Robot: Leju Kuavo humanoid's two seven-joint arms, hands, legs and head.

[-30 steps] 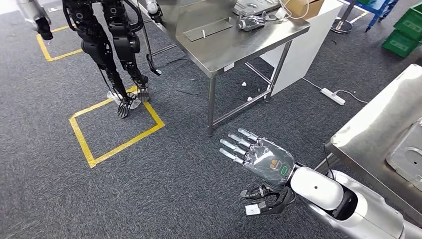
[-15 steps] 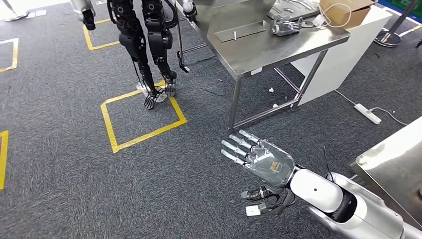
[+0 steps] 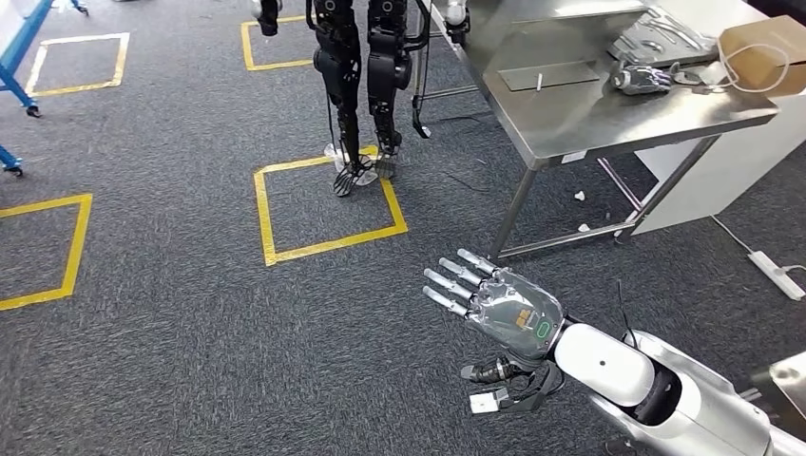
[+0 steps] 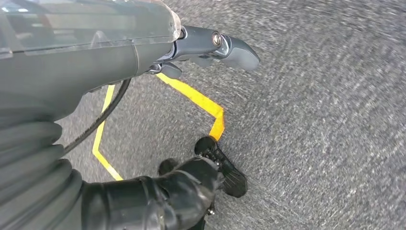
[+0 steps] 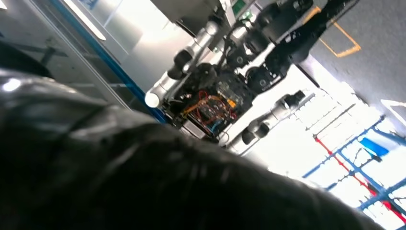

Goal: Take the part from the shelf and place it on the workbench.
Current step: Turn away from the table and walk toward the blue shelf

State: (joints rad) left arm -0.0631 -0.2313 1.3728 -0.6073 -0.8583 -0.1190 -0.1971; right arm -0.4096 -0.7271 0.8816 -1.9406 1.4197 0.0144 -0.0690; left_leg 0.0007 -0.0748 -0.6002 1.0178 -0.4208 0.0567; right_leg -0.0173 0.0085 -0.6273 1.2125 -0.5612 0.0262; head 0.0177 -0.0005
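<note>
Carpet (image 3: 190, 332) lies wide and bare under the right hand (image 3: 494, 304), whose fingers are spread and hold nothing. Another robot (image 3: 366, 76) stands by a yellow square (image 3: 328, 209). The steel workbench (image 3: 608, 104) is well apart. The left hand's (image 4: 210, 45) fingers cannot be told.

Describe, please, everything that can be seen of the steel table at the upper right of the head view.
The steel table has a bare brushed metal top on thin metal legs with a low crossbar, and stands on grey carpet. On it lie a flat metal plate, a grey robot hand, a grey moulded part and a cardboard box. A black humanoid robot stands beside it.
</note>
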